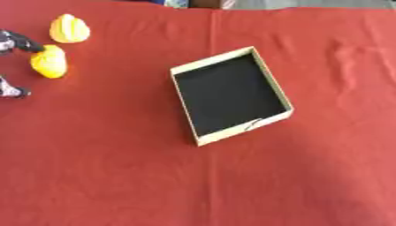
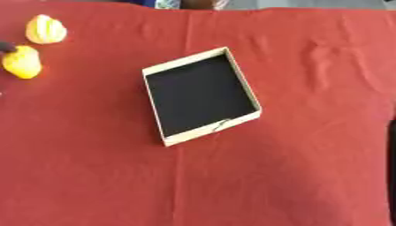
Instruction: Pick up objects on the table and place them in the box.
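Note:
Two yellow rounded objects lie at the far left of the red table. The upper one (image 1: 69, 28) has pale ridges; the lower one (image 1: 49, 62) is plain yellow. My left hand (image 1: 17, 43) comes in at the left edge, mostly out of view. One dark finger touches the top of the lower yellow object, and another fingertip (image 1: 12, 91) rests on the cloth below it, apart from the object. The fingers are spread, not closed on anything. The wooden box (image 1: 213, 58) with a black inside stands tilted at the table's middle and holds nothing. My right hand is out of view.
Red cloth (image 1: 116, 167) covers the whole table, with a fold line down the middle and wrinkles at the right. A dark strip (image 2: 391, 176) runs along the lower right edge of the right eye view. Something blue and white (image 1: 174, 3) shows at the far edge.

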Controlling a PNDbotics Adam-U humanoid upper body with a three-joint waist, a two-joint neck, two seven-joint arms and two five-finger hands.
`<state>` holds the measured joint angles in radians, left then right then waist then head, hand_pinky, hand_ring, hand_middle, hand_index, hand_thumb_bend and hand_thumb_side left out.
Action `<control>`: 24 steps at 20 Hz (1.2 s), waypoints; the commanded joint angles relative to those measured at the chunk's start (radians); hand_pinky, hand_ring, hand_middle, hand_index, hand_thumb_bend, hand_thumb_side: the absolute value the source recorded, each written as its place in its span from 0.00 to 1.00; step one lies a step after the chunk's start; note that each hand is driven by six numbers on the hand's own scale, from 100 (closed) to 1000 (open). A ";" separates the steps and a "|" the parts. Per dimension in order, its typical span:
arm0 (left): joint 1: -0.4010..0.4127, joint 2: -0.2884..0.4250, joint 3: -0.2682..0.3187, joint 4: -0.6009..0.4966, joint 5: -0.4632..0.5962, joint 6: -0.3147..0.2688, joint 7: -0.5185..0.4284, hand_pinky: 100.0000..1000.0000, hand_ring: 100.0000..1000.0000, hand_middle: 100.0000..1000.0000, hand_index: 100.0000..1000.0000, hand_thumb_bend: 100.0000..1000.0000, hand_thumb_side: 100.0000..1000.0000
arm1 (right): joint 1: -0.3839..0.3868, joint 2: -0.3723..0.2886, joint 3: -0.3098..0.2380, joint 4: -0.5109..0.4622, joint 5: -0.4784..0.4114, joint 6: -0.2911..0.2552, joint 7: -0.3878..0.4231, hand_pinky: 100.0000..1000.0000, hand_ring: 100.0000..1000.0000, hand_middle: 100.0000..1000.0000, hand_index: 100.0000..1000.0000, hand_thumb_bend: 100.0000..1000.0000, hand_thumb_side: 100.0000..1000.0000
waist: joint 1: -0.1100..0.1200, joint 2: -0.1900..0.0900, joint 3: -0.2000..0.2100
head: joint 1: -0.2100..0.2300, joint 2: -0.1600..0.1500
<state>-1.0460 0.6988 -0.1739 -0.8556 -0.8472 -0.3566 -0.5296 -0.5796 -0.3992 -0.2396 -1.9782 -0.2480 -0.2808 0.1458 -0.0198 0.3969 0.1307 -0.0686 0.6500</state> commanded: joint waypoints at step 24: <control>-0.006 0.003 -0.026 -0.077 -0.125 0.049 0.503 0.45 0.44 0.37 0.51 0.00 0.00 | 0.002 0.009 0.009 -0.022 -0.030 0.017 0.039 0.89 0.96 0.77 0.87 0.00 0.62 | 0.004 -0.015 -0.007 | 0.018 -0.006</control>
<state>-1.0384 0.6525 -0.1980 -0.8893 -0.9917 -0.3047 -0.0287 -0.5706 -0.3738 -0.2272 -1.9782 -0.2684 -0.2617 0.1828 -0.0203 0.4115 0.1229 -0.0517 0.6418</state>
